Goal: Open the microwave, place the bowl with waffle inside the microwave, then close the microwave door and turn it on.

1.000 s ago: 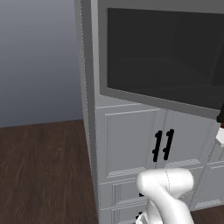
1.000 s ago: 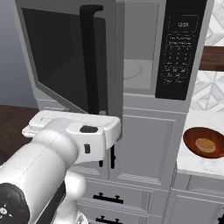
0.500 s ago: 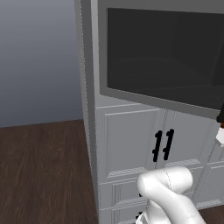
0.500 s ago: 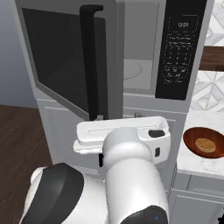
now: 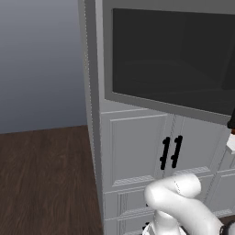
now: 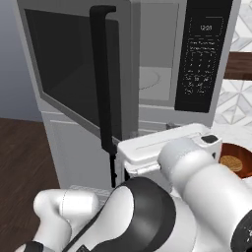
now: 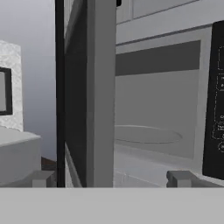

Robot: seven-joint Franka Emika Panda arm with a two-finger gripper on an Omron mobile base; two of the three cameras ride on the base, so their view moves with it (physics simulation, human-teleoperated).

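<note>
1. microwave door (image 6: 74, 74) swung wide open, edge-on to the hand view; grey frame, dark tinted window, long black bar handle (image 6: 103, 78) standing vertical on its free edge
2. door panel sits between the hand camera and the left part of the cavity; in the hand view its edge (image 7: 98, 92) cuts straight down the middle
3. microwave (image 6: 162, 54) built into white panelled cabinets (image 5: 137, 151) with short black handles (image 5: 170, 152); dark keypad panel (image 6: 202, 54) on its right side
4. cavity light grey, smooth walls, round flat turntable (image 7: 146, 133) on the floor, nothing on it
5. gripper (image 7: 109, 178): two grey finger tips at the bottom of the hand view, spread wide, nothing between them but the door edge further off; not gripping anything
6. bowl (image 6: 236, 160) on the counter to the right of the microwave, shallow, reddish-brown, waffle inside; partly hidden behind the white arm (image 6: 197, 172)
7. dark wood floor (image 5: 46, 179) left of the cabinets; tiled patterned wall (image 6: 236, 98) behind the counter
</note>
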